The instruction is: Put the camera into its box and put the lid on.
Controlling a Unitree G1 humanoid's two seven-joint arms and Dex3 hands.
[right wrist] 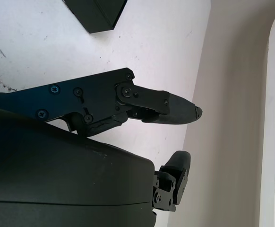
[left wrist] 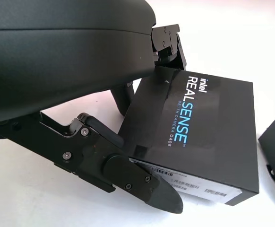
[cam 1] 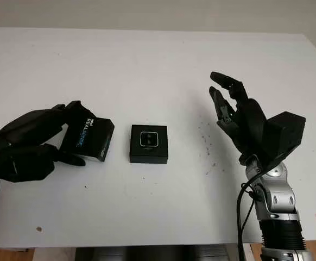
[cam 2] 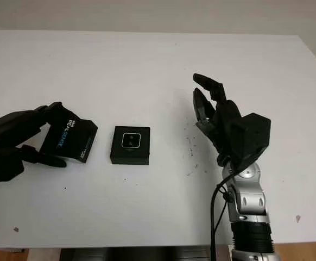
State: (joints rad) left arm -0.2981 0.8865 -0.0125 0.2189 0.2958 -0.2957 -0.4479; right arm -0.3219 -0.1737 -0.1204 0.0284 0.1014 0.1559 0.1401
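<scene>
A black lid printed "intel REALSENSE" (cam 1: pixel 87 138) is tilted at the left of the white table, and my left hand (cam 1: pixel 71 133) is shut on it, fingers on its far edge and thumb under its near edge (left wrist: pixel 142 182). Just to the right, apart from the lid, sits the open black box (cam 1: pixel 149 154) with the small camera (cam 1: pixel 149 139) lying inside it. My right hand (cam 1: pixel 223 95) is open above the table, well to the right of the box and holding nothing. A corner of the box (right wrist: pixel 97 12) shows in the right wrist view.
Dark specks (cam 1: pixel 207 144) mark the table between the box and my right hand. The white table (cam 1: pixel 158 65) stretches far behind; its front edge runs along the bottom, with a small brown spot (cam 1: pixel 38 229) near it.
</scene>
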